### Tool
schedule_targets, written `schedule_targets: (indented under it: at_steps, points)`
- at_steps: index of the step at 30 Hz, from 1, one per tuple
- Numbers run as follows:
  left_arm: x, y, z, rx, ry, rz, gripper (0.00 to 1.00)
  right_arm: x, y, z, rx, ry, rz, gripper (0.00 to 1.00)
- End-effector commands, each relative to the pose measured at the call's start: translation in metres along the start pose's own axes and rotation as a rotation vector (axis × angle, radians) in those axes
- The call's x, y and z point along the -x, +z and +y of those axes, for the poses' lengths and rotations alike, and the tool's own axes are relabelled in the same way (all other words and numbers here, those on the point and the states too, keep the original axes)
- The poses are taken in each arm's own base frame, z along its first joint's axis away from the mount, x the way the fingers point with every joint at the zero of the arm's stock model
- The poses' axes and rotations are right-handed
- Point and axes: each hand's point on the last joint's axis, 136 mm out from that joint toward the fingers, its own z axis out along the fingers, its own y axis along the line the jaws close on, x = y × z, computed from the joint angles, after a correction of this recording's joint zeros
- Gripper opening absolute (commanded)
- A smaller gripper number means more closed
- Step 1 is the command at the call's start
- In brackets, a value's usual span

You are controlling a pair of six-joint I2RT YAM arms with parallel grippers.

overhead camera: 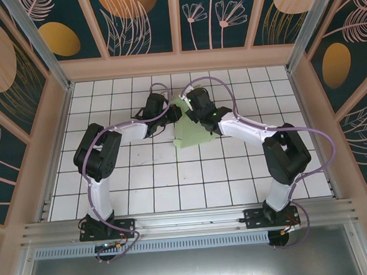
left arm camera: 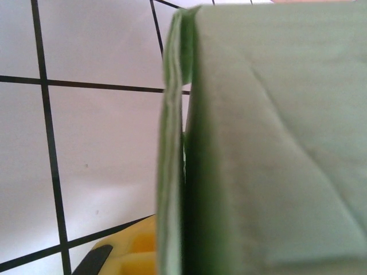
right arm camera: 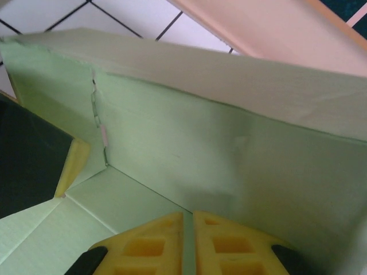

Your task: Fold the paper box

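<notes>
The paper box [overhead camera: 193, 135] is pale mint-green card, partly folded, lying on the white tiled table behind the middle. Both grippers meet at its far left corner. My left gripper [overhead camera: 176, 113] is shut on a raised wall of the box. In the left wrist view that wall's edge [left arm camera: 172, 172] runs up from the jaws, with one yellow finger [left arm camera: 126, 252] showing beside it and the other hidden behind the card. My right gripper [overhead camera: 192, 109] reaches inside the box [right arm camera: 189, 143]. Its yellow fingers [right arm camera: 188, 214] stand together with a thin slit between them, above the floor-to-wall crease.
The tiled table [overhead camera: 174, 182] stretches toward the arm bases. A pale wooden rim [overhead camera: 179, 62] and patterned panels close off the back and sides. In the right wrist view the rim [right arm camera: 269, 34] lies just beyond the box wall, and the left gripper's dark body [right arm camera: 28, 154] stands at the left.
</notes>
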Motion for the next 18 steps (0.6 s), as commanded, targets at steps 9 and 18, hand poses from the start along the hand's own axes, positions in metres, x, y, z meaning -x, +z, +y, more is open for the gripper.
schedule_targets:
  at_steps: [9, 18]
  points:
    - [0.002, 0.005, -0.015, -0.051, 0.005, 0.012, 0.00, -0.003, 0.010, 0.000, -0.081, -0.037, 0.032, 0.00]
    - [-0.002, 0.009, -0.003, 0.002, -0.019, 0.029, 0.00, 0.011, -0.001, 0.000, -0.022, 0.055, -0.009, 0.22]
